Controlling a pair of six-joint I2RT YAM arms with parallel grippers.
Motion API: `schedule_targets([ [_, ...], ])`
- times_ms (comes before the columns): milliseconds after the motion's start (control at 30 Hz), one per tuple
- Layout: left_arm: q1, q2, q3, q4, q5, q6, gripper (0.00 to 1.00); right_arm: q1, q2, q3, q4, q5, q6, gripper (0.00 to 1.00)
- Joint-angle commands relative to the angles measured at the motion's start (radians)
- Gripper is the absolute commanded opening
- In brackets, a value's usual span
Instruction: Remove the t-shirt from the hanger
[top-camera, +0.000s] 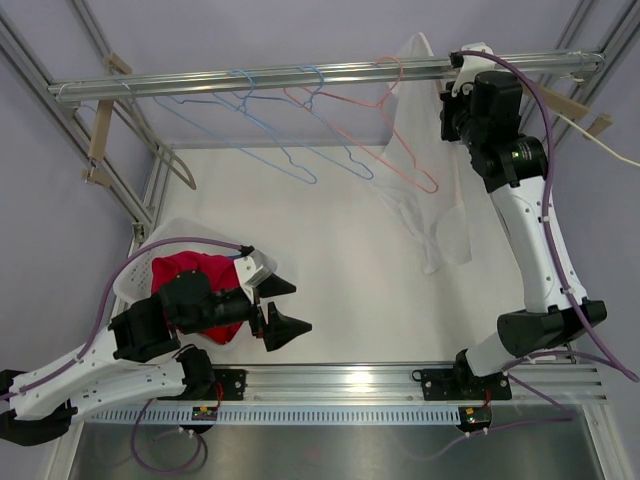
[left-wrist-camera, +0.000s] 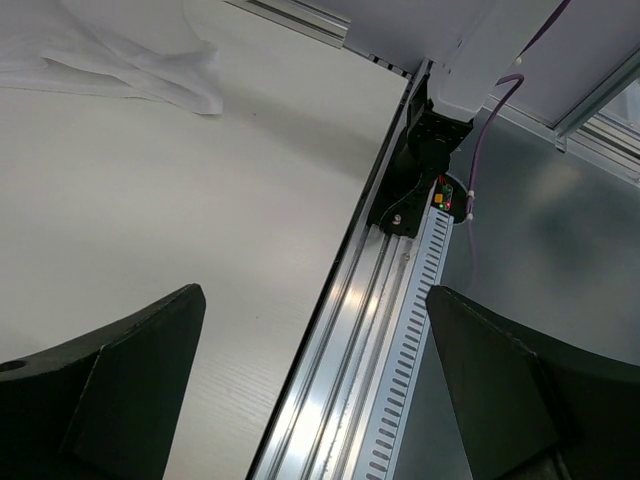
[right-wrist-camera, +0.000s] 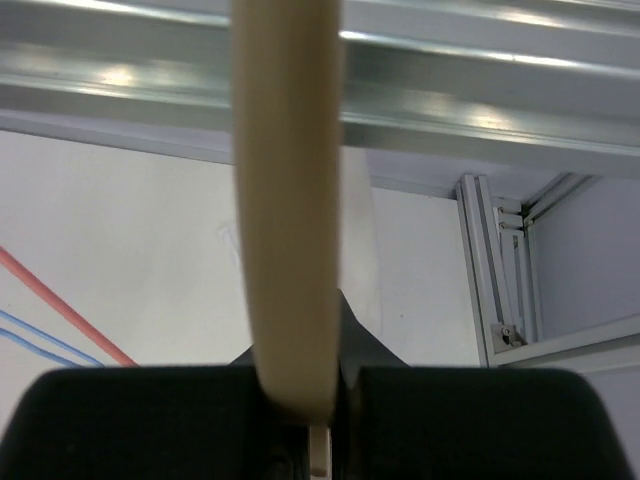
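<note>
A white t-shirt (top-camera: 425, 190) hangs from the right part of the rail (top-camera: 300, 75), and its lower end trails onto the table. Its edge also shows in the left wrist view (left-wrist-camera: 110, 60). My right gripper (top-camera: 462, 75) is up at the rail beside the shirt's top. In the right wrist view it (right-wrist-camera: 318, 385) is shut on a cream bar, apparently the hanger (right-wrist-camera: 288, 200). In the top view the shirt hides the hanger. My left gripper (top-camera: 297, 305) (left-wrist-camera: 315, 300) stands open and holds nothing, well above the table, beside the basket.
Blue wire hangers (top-camera: 270, 130) and a red wire hanger (top-camera: 380, 140) hang on the rail. Wooden hangers sit at the left end (top-camera: 100, 130) and the right end (top-camera: 585, 115). A white basket (top-camera: 135, 275) holding a red garment (top-camera: 190, 275) lies under my left arm.
</note>
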Motion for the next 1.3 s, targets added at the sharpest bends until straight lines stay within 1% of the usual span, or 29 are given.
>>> schedule_targets([
  [0, 0.006, 0.007, -0.002, 0.028, 0.012, 0.018, 0.99, 0.008, -0.156, -0.074, 0.265, 0.039, -0.049, 0.00],
  [200, 0.009, 0.021, 0.001, 0.028, 0.017, 0.013, 0.99, 0.010, -0.224, -0.198, 0.285, 0.009, 0.005, 0.00],
  [233, 0.010, 0.021, 0.002, 0.028, 0.019, 0.010, 0.99, 0.010, -0.238, -0.247, 0.308, 0.012, 0.023, 0.00],
  [400, 0.009, 0.036, 0.018, 0.035, 0.031, -0.008, 0.99, 0.011, -0.329, -0.384, 0.350, 0.019, 0.100, 0.00],
  [433, 0.009, 0.050, 0.027, 0.048, 0.048, -0.018, 0.99, 0.017, -0.381, -0.486, 0.368, 0.030, 0.159, 0.00],
  [467, 0.009, 0.055, 0.027, 0.052, 0.048, -0.018, 0.99, 0.021, -0.382, -0.487, 0.377, 0.030, 0.160, 0.00],
  [600, 0.009, 0.087, 0.048, 0.072, 0.094, -0.050, 0.99, 0.033, -0.469, -0.600, 0.396, 0.056, 0.224, 0.00],
  [700, 0.006, 0.116, 0.070, 0.092, 0.134, -0.071, 0.99, 0.066, -0.524, -0.671, 0.393, 0.122, 0.270, 0.00],
  [767, -0.020, 0.134, 0.087, 0.106, 0.117, -0.087, 0.99, 0.080, -0.563, -0.729, 0.393, 0.168, 0.330, 0.00],
  [800, -0.036, 0.144, 0.094, 0.111, 0.102, -0.093, 0.99, 0.087, -0.607, -0.750, 0.391, 0.182, 0.354, 0.00],
  [833, -0.075, 0.173, 0.102, 0.117, 0.065, -0.097, 0.99, 0.099, -0.630, -0.772, 0.391, 0.193, 0.403, 0.00],
  [900, -0.127, 0.212, 0.134, 0.138, 0.020, -0.105, 0.99, 0.114, -0.699, -0.824, 0.373, 0.236, 0.443, 0.00],
  [933, -0.187, 0.264, 0.148, 0.144, -0.030, -0.104, 0.99, 0.126, -0.719, -0.832, 0.356, 0.248, 0.472, 0.00],
  [967, -0.219, 0.295, 0.166, 0.150, -0.056, -0.094, 0.99, 0.130, -0.742, -0.841, 0.333, 0.259, 0.483, 0.00],
  [1000, -0.249, 0.329, 0.210, 0.154, -0.082, -0.087, 0.99, 0.131, -0.783, -0.841, 0.319, 0.262, 0.494, 0.00],
  [1033, -0.302, 0.399, 0.237, 0.157, -0.124, -0.079, 0.99, 0.136, -0.804, -0.833, 0.305, 0.259, 0.505, 0.00],
  [1100, -0.350, 0.472, 0.325, 0.163, -0.164, -0.050, 0.99, 0.136, -0.863, -0.817, 0.265, 0.253, 0.510, 0.00],
  [1133, -0.385, 0.508, 0.356, 0.167, -0.206, -0.041, 0.99, 0.136, -0.879, -0.807, 0.250, 0.251, 0.513, 0.00],
  [1167, -0.401, 0.577, 0.387, 0.176, -0.216, -0.027, 0.99, 0.136, -0.899, -0.788, 0.223, 0.246, 0.510, 0.00],
  [1233, -0.428, 0.649, 0.482, 0.190, -0.230, -0.018, 0.99, 0.136, -0.951, -0.754, 0.190, 0.256, 0.508, 0.00],
  [1267, -0.436, 0.718, 0.513, 0.210, -0.234, -0.010, 0.99, 0.136, -0.969, -0.745, 0.169, 0.256, 0.505, 0.00],
])
